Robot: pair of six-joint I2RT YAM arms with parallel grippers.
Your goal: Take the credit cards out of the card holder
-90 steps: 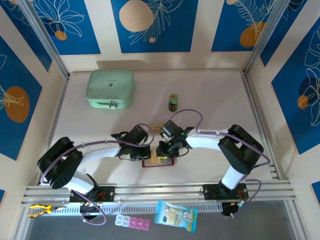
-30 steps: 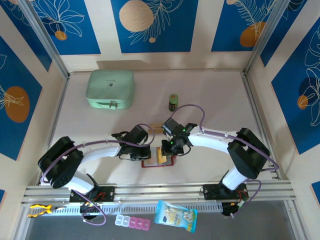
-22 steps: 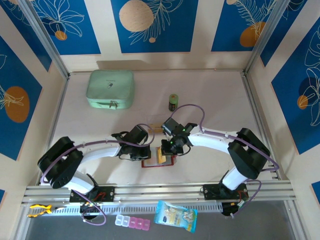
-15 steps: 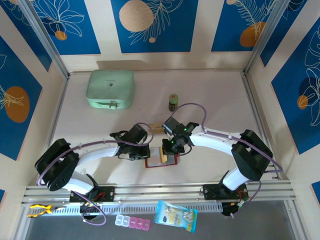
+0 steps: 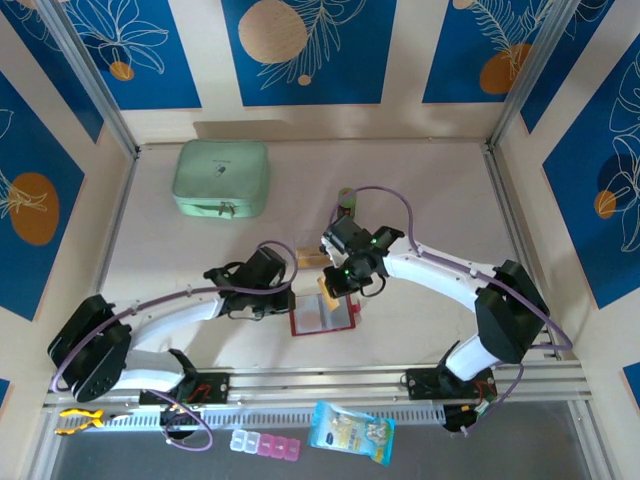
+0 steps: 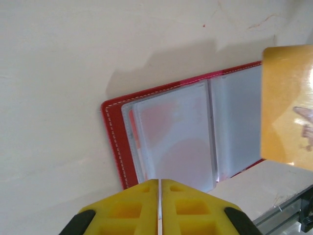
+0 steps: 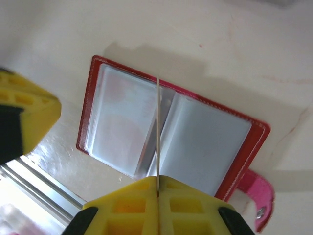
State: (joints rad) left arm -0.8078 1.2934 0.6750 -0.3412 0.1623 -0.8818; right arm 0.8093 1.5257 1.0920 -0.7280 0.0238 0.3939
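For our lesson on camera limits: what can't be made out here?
- Left wrist: the frame's right edge cuts off the credit card.
- Right wrist: that card sits edge-on in the right end effector, face unreadable.
- Left wrist: the left end effector covers the near edge of the card holder; grip unclear.
- Top external: green bottle, label too small.

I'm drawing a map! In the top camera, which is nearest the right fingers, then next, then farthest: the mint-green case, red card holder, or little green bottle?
From the right fingers, pinching a credit card:
1. The card holder, right beside them, on the near side.
2. The green bottle, farther back.
3. The mint-green case, far back left.
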